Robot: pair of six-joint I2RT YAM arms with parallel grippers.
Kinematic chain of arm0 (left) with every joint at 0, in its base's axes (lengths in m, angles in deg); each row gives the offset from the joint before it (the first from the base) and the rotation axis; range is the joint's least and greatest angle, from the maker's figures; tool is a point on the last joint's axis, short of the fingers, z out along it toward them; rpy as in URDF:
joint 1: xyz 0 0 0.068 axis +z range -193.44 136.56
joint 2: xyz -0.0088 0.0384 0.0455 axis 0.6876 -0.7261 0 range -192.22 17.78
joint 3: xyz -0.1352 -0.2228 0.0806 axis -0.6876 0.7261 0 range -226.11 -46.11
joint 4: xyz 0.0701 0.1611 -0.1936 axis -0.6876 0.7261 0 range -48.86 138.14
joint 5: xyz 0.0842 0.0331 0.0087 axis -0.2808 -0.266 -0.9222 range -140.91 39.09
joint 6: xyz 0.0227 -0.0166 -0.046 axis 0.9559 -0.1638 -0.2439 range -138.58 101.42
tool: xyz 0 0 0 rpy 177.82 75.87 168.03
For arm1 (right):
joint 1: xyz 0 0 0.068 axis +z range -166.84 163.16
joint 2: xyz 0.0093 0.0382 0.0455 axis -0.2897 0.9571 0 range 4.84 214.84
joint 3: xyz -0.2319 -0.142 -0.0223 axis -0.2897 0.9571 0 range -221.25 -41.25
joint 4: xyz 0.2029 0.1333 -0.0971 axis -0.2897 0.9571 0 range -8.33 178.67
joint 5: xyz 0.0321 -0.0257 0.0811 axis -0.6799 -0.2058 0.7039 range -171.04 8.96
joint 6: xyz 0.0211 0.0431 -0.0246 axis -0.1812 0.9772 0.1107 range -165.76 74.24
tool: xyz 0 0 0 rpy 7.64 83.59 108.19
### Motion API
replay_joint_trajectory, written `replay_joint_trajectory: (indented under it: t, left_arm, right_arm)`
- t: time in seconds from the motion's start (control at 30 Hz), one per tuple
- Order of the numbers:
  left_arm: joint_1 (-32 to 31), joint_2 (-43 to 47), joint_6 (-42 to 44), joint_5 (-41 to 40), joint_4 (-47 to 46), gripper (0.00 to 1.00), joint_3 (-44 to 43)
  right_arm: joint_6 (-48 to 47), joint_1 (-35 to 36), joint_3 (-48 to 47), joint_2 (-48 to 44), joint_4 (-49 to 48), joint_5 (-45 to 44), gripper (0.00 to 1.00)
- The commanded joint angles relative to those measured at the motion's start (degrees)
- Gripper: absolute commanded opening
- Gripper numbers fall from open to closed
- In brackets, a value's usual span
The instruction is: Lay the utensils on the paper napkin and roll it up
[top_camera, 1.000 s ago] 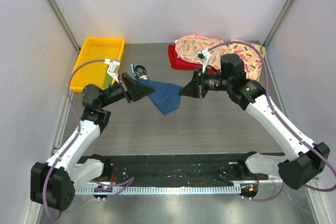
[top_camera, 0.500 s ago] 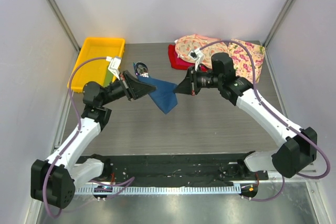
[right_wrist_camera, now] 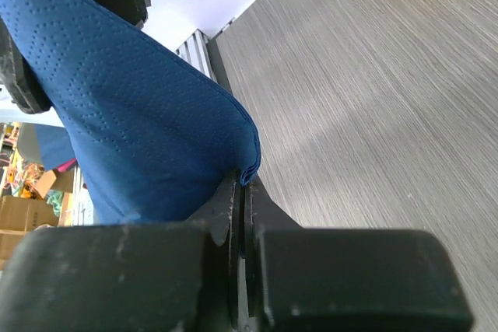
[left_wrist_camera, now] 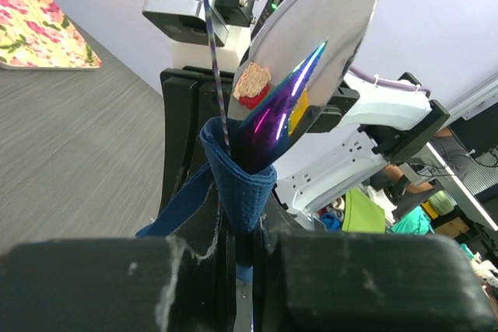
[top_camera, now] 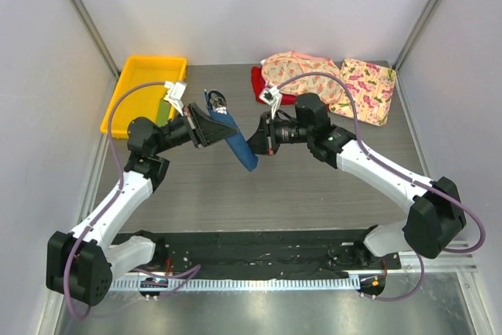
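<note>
The dark blue paper napkin [top_camera: 240,144] hangs folded and narrow between my two grippers, above the table. My left gripper [top_camera: 222,126] is shut on its upper left end, and the utensils [top_camera: 213,101] stick out behind the fingers. In the left wrist view the napkin [left_wrist_camera: 240,184] wraps round a silver spoon head [left_wrist_camera: 315,44] with purple sheen and a thin metal piece [left_wrist_camera: 214,44], pinched in my left gripper [left_wrist_camera: 238,231]. My right gripper [top_camera: 253,145] is shut on the napkin's right edge. The right wrist view shows the folded napkin [right_wrist_camera: 140,138] held at its rim by my right gripper [right_wrist_camera: 242,196].
A yellow tray [top_camera: 138,88] stands at the back left with a green strip [top_camera: 161,115] by its near corner. A red cloth [top_camera: 260,88] under a pink floral cloth [top_camera: 294,70] and a second floral cloth [top_camera: 365,89] lie at the back right.
My right gripper has moved left toward the left gripper, still holding the napkin. The napkin has gone from a spread sheet to a narrow fold. My left gripper has shifted slightly right and back.
</note>
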Motion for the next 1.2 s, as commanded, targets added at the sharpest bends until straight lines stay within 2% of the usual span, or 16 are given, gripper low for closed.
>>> replay_joint_trajectory:
  t: [0.0, 0.13, 0.4, 0.43, 0.47, 0.5, 0.53, 0.67, 0.87, 1.0, 1.17]
  left_arm:
    - [-0.6, 0.6, -1.1, -2.0, -6.1, 0.0, -4.5]
    - [-0.7, 0.0, -1.0, -1.8, -6.1, 0.0, -4.8]
    - [-0.7, 0.7, 0.0, -1.8, -4.7, 0.0, -3.4]
    - [-0.7, 0.6, 0.0, -1.9, -4.8, 0.0, -3.4]
    - [-0.7, 0.5, 0.1, -1.9, -4.8, 0.0, -3.4]
    - [-0.7, 0.4, 0.3, -2.0, -4.6, 0.0, -3.3]
    - [-0.7, 0.3, 0.9, -2.1, -4.4, 0.0, -3.2]
    - [-0.7, -0.1, 2.0, -3.2, -3.2, 0.0, -2.1]
    - [-0.7, -0.8, 2.8, -4.7, -2.2, 0.0, -1.3]
    - [-0.7, -1.3, 3.1, -5.0, -1.8, 0.0, -1.4]
    - [-0.7, -1.4, 3.4, -5.0, -1.4, 0.0, -1.5]
  right_arm:
    - [3.3, 1.8, 1.5, 0.7, -6.4, 0.9, 0.01]
    - [2.6, 2.0, 2.5, 0.3, -6.1, 1.1, 0.01]
    - [-5.3, -5.5, 0.5, -3.5, 8.0, 0.9, 0.01]
    - [-6.0, -6.7, 0.0, -3.7, 9.6, 0.8, 0.09]
    - [-6.8, -7.3, -1.4, -3.9, 13.4, 0.8, 0.35]
    - [-7.6, -7.9, -2.4, -4.1, 15.5, 0.5, 0.48]
    - [-8.9, -8.5, -3.4, -4.2, 17.4, 0.0, 0.54]
    - [-11.7, -12.8, -9.2, -6.6, 25.0, 0.1, 0.56]
    - [-14.4, -13.5, -14.8, -13.3, 31.5, -3.5, 0.59]
    - [-12.7, -13.1, -15.9, -15.8, 30.3, -3.7, 0.64]
    - [-11.2, -11.3, -17.1, -13.8, 27.4, -4.6, 0.69]
